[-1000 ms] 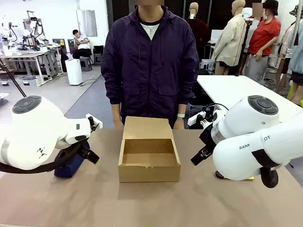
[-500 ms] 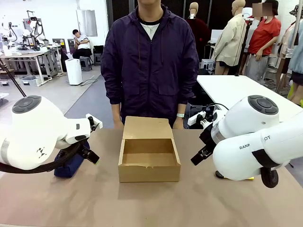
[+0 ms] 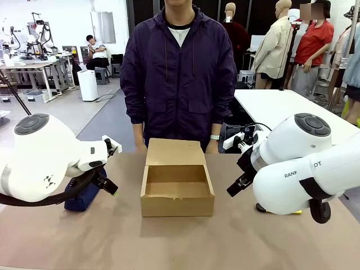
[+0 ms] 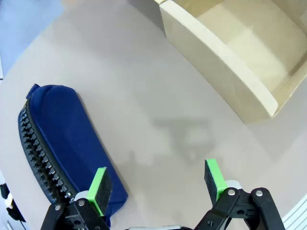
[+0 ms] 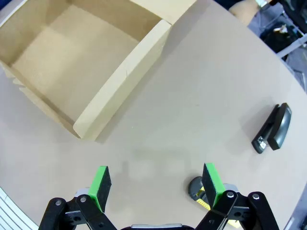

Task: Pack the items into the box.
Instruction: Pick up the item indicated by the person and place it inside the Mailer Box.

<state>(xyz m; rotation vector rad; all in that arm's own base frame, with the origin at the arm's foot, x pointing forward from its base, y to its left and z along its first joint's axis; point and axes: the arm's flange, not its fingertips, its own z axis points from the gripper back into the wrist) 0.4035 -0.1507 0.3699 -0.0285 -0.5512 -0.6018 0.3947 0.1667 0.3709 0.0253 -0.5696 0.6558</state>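
Plain brown worktop (image 3: pixel 180 242), open box (image 3: pixel 176 206) dead centre, a person standing behind (busy lab beyond). Both pincers gape empty: left pincer (image 4: pixel 156 175) over the navy pouch (image 4: pixel 62 139) edge, right pincer (image 5: pixel 155 175) near the yellow-and-black tool.

Open box (image 3: pixel 177 206) mid-table, pouch (image 3: pixel 79 198) left, person (image 3: pixel 179 73) behind

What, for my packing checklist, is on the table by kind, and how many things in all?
Dark navy zippered pouch: 1
Black stapler: 1
Yellow-and-black utility knife, partly hidden: 1
Brown cardboard box, open: 1
Total: 4
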